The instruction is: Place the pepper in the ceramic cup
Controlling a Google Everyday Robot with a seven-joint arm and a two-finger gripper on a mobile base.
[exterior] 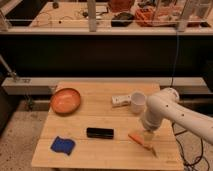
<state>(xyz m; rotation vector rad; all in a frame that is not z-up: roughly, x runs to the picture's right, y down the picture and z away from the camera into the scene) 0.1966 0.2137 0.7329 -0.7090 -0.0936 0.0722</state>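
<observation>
The pepper [139,140], slim and orange, lies on the wooden table [95,117] near its front right corner. The white ceramic cup [137,101] stands upright behind it, toward the table's right edge. My gripper [148,135] hangs from the white arm [165,107], which reaches in from the right. The gripper is above the pepper's right end, and part of the pepper is hidden under it. The cup's inside shows in part.
An orange bowl [66,100] sits at the back left. A flat white box [119,100] lies next to the cup on its left. A black bar-shaped object [100,132] lies mid-front and a blue cloth [62,145] at the front left.
</observation>
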